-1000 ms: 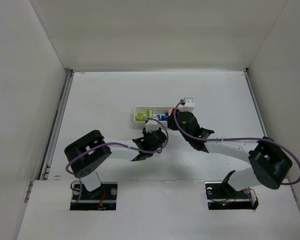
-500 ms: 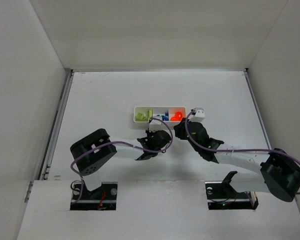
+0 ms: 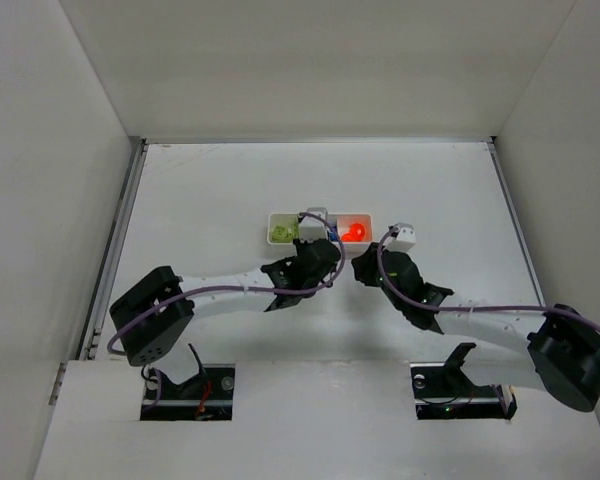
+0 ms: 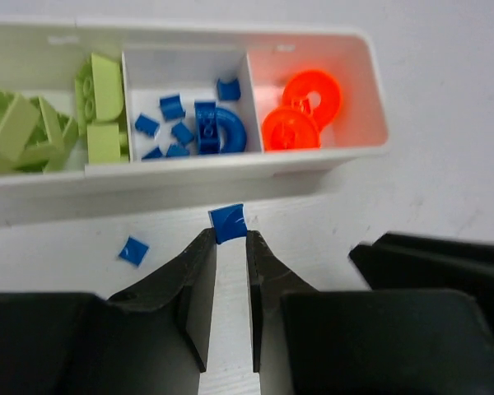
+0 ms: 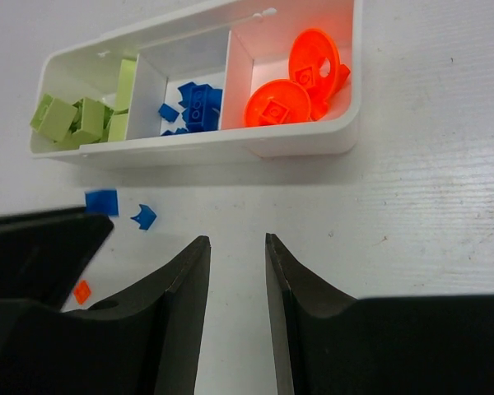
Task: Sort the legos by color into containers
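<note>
The white tray (image 4: 189, 177) has three containers: lime green legos (image 4: 33, 132) on the left, blue ones (image 4: 206, 132) in the middle, orange-red discs (image 4: 300, 111) on the right. My left gripper (image 4: 229, 236) is shut on a small blue lego (image 4: 228, 222), pinched at the fingertips just in front of the tray's near wall, below the blue compartment. My right gripper (image 5: 237, 240) is open with nothing between its fingers, a short way in front of the tray (image 5: 230, 148), below its orange-red end.
A loose blue piece (image 4: 133, 250) lies on the table left of my left fingers. The right wrist view shows another blue piece (image 5: 144, 216) and a tiny orange one (image 5: 81, 291) by the left gripper's body. From above, the left wrist covers the tray's (image 3: 371, 230) middle.
My left gripper has shut on the blue lego and reached forward to the tray. The right arm has drawn back from over the tray toward the right.
</note>
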